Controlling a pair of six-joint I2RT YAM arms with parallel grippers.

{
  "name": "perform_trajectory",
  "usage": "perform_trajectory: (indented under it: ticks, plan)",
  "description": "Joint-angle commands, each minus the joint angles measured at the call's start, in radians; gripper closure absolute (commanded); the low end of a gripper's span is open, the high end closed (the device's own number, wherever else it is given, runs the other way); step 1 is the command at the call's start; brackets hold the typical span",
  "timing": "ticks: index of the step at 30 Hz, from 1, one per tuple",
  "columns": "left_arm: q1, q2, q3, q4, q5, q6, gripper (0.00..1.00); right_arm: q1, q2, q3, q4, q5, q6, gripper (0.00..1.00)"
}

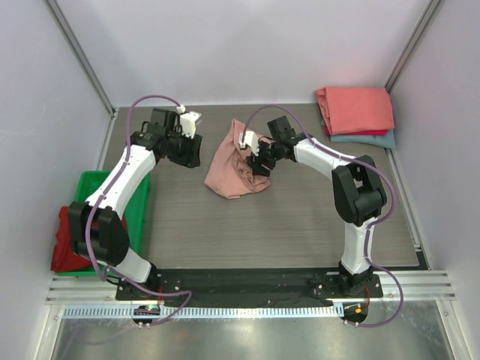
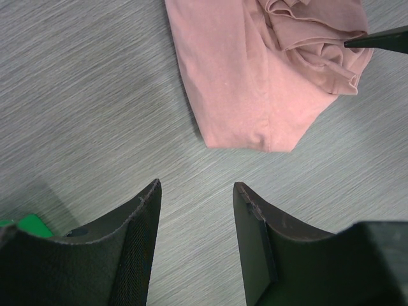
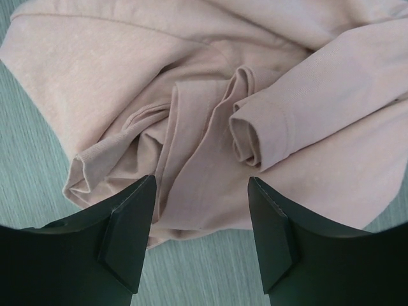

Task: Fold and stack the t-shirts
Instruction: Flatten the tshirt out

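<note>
A dusty-pink t-shirt (image 1: 232, 165) lies crumpled in the middle of the table; it also shows in the left wrist view (image 2: 255, 76) and the right wrist view (image 3: 210, 108). My left gripper (image 1: 191, 154) is open and empty over bare table, left of the shirt (image 2: 196, 191). My right gripper (image 1: 259, 161) is open, just above the shirt's bunched right side (image 3: 201, 185), holding nothing. A folded coral-red t-shirt (image 1: 356, 109) lies on a blue-grey one (image 1: 367, 139) at the back right. A dark red t-shirt (image 1: 67, 251) hangs at the left.
A green plastic tray (image 1: 94, 184) sits at the table's left edge beside the left arm, with the dark red shirt at its near end. Grey walls and metal frame posts close in the table at the back and sides.
</note>
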Motion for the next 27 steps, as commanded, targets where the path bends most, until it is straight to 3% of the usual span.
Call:
perform_trajectory:
  ticks: [1, 4, 9, 18, 19, 20, 23, 27]
  plan:
    - [0.007, -0.002, 0.012, 0.027, 0.015, 0.0, 0.5, 0.007, -0.025, 0.0, -0.027, 0.022, -0.019, 0.35]
    - [0.009, 0.001, 0.012, 0.028, 0.009, 0.0, 0.5, 0.007, -0.006, 0.008, -0.03, 0.04, -0.021, 0.39]
    - [0.007, 0.005, 0.013, 0.028, 0.009, -0.001, 0.49, 0.007, -0.003, 0.034, -0.036, 0.069, -0.016, 0.57]
    - [0.007, 0.009, 0.012, 0.036, 0.001, 0.005, 0.49, 0.007, 0.012, 0.041, -0.053, 0.086, -0.015, 0.54]
    - [0.007, 0.008, 0.009, 0.036, -0.002, 0.006, 0.49, 0.007, 0.017, 0.049, -0.061, 0.071, -0.007, 0.57]
    - [0.007, 0.006, 0.009, 0.034, -0.002, 0.008, 0.49, 0.007, 0.024, 0.073, -0.073, 0.066, -0.002, 0.7]
    - [0.007, 0.003, 0.009, 0.036, -0.002, 0.008, 0.49, 0.007, 0.032, 0.127, -0.119, 0.076, 0.005, 0.89]
    - [0.007, -0.003, 0.025, 0.03, -0.007, 0.016, 0.49, 0.007, -0.055, 0.216, -0.122, 0.161, -0.051, 0.97]
